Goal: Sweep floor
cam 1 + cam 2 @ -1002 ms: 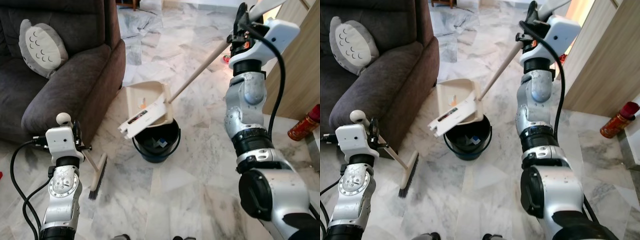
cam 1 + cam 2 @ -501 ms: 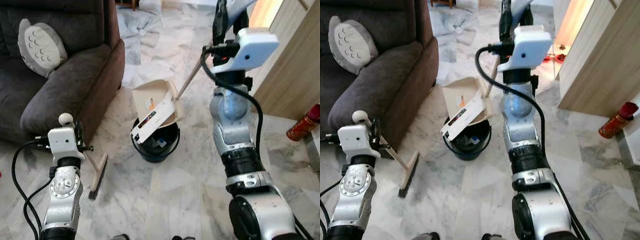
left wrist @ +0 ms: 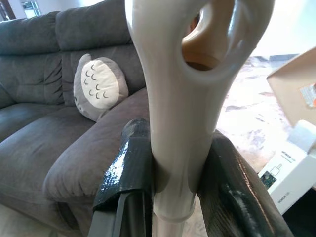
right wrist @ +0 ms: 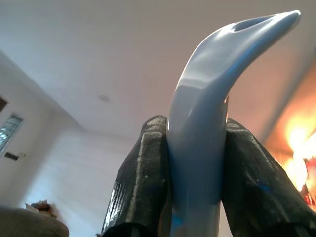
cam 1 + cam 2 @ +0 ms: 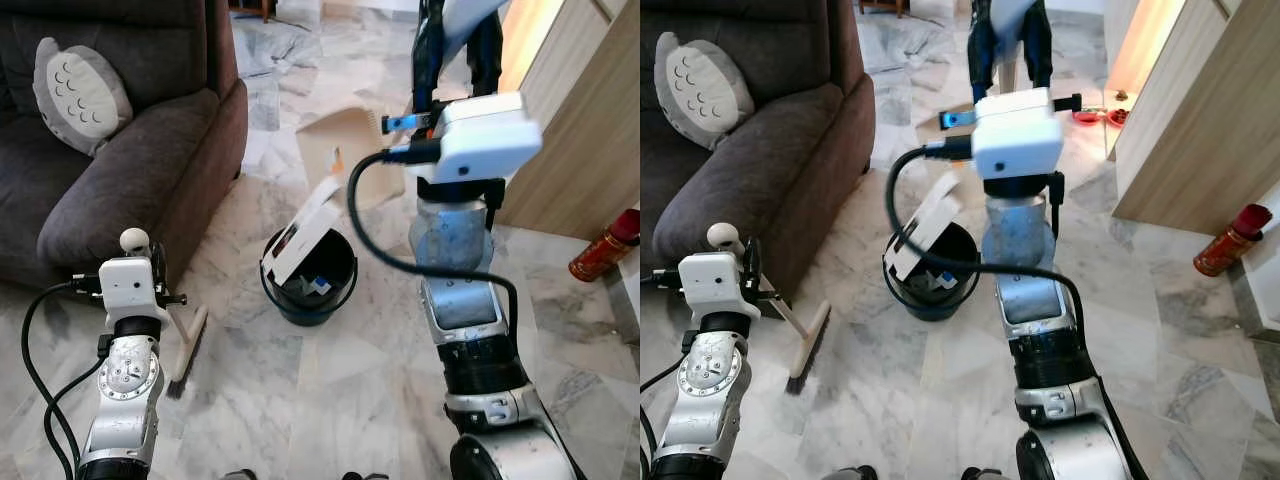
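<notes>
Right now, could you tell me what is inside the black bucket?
A white box leans in the black bucket, its upper end sticking out over the rim. Small blue and white scraps lie below; the box covers the rest.

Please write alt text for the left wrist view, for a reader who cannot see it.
Two black fingers grip a cream broom handle with a hanging hole at its end. Behind stands a grey sofa with a grey and white cushion, and a white box lies at the edge.

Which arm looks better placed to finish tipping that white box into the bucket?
The right, probably. Its claw grips the dustpan's handle, and the dustpan is tilted above the bucket, the box sliding in. The left claw holds the broom.
</notes>
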`<state>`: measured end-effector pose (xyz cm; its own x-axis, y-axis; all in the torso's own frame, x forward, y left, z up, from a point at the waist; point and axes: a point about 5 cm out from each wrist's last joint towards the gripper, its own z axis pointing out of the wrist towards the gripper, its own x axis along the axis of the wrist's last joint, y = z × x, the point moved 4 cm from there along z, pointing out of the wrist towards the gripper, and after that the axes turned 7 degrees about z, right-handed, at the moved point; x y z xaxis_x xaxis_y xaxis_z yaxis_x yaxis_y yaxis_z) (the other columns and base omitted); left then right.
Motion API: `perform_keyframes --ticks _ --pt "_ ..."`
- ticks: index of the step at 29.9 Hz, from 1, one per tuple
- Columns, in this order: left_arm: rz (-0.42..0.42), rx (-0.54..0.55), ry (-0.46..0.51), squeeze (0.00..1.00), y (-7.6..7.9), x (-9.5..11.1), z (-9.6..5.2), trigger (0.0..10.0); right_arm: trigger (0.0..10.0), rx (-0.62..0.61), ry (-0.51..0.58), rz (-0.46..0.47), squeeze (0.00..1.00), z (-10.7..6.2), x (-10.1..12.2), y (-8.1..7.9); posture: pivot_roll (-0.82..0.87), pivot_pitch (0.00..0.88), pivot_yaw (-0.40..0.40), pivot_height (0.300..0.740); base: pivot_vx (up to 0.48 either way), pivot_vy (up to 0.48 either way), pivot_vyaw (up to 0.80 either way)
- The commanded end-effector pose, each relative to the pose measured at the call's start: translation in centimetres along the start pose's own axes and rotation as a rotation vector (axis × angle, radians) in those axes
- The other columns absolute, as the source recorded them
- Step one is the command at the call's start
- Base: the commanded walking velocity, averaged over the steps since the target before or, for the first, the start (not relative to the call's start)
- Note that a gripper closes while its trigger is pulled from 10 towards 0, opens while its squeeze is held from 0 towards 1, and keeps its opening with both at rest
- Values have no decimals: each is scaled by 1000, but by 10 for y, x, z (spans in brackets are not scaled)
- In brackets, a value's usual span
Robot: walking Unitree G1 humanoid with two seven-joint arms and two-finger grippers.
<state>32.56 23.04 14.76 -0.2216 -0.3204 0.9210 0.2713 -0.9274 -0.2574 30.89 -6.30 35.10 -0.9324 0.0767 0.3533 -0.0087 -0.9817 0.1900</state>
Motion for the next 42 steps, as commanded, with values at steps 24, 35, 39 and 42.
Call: perform_keyframes --ticks 24,35,39,42 --pt "-20 -26 46 0 3 9 -1 10000 10000 -155 -319 -330 0 -37 -54 77 97 129 -60 740 0 0 0" --pt "-84 -94 -29 0 15 -7 -9 10000 10000 -338 -761 -242 0 -131 -112 123 89 130 -54 740 0 0 0" --pt "-84 -113 -34 0 16 -8 -10 10000 10000 -335 -810 -247 0 -148 -118 130 92 131 -50 740 0 0 0" --pt "-112 -123 -58 0 17 -11 -14 10000 10000 -405 -860 -146 0 -162 -126 135 92 126 -46 740 0 0 0"
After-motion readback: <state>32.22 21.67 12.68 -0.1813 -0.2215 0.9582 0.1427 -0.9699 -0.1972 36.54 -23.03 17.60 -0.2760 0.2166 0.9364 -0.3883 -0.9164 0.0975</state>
